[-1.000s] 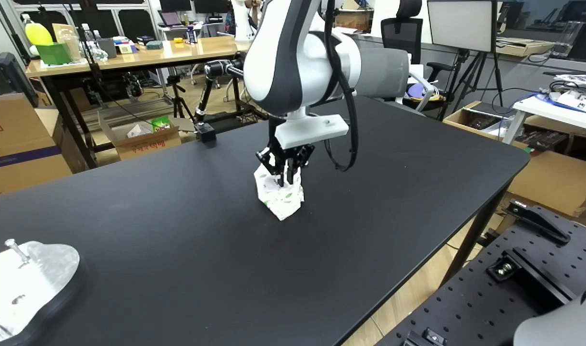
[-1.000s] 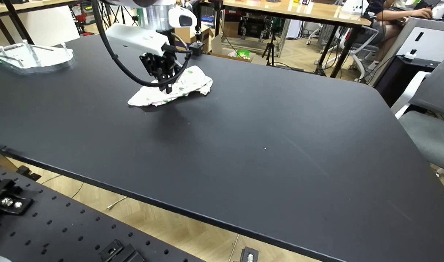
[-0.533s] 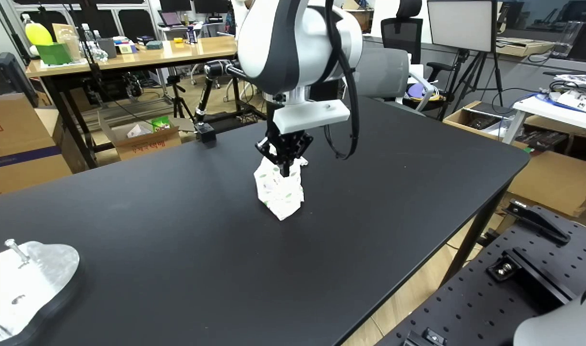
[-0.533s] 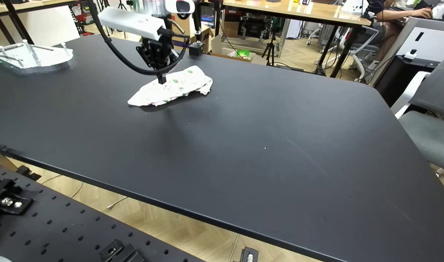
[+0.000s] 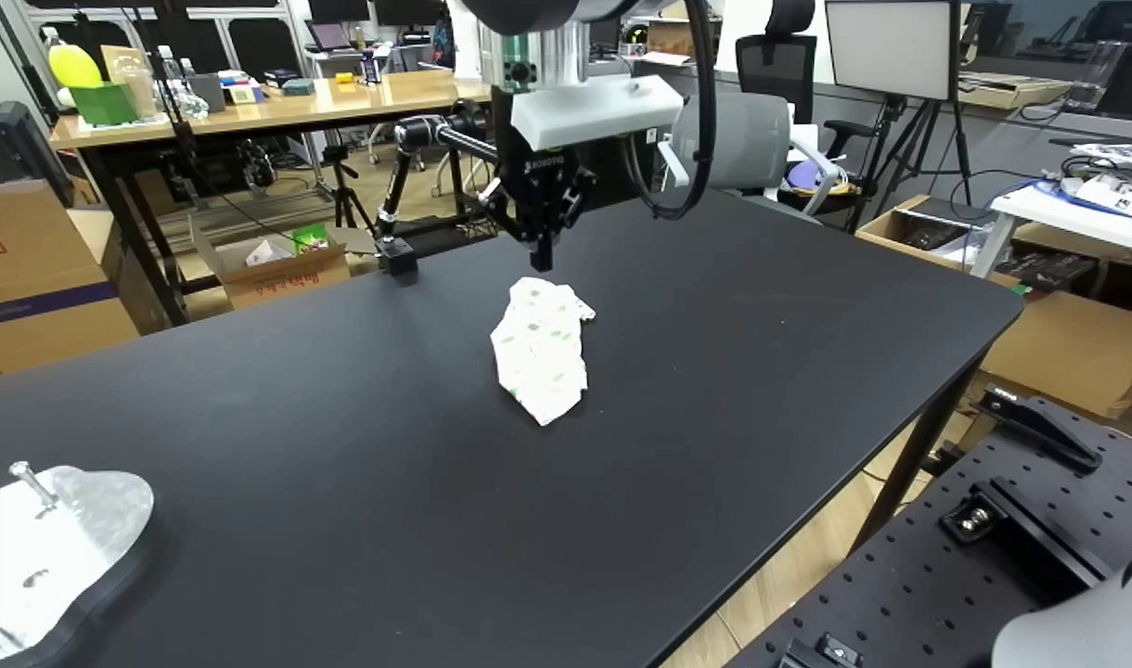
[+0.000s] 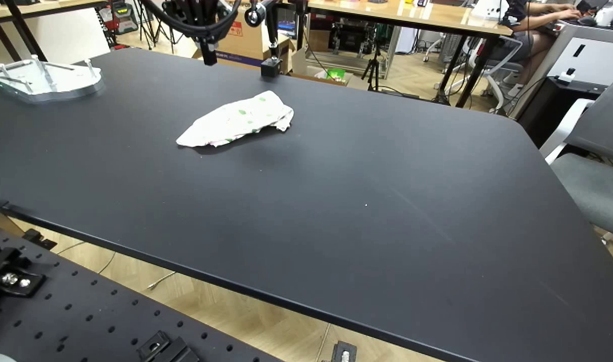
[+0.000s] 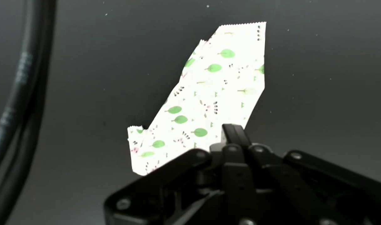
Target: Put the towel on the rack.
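The towel point(image 5: 541, 353) is a white cloth with green leaf prints, folded unevenly and lying on the dark table. It also shows in an exterior view point(image 6: 236, 120) and in the wrist view point(image 7: 206, 93). My gripper point(image 5: 541, 255) is shut and empty, raised above the table near the towel's far end. It also shows in an exterior view point(image 6: 209, 56). In the wrist view its fingertips point(image 7: 236, 134) touch each other, with the towel below them. A pale board with upright pegs point(image 5: 102, 515), possibly the rack, stands on the table; it also shows in an exterior view point(image 6: 60, 80).
The dark table point(image 5: 362, 520) has its front edge next to a perforated black plate point(image 6: 85, 311). A black clamped stand point(image 5: 397, 255) sits at the table's far edge. A grey chair point(image 6: 598, 166) stands beside the table. A cable loops from my wrist.
A second ago my fingers were slightly apart at the towel. They have shut and risen away from it toward the far edge. The towel lies where it was.
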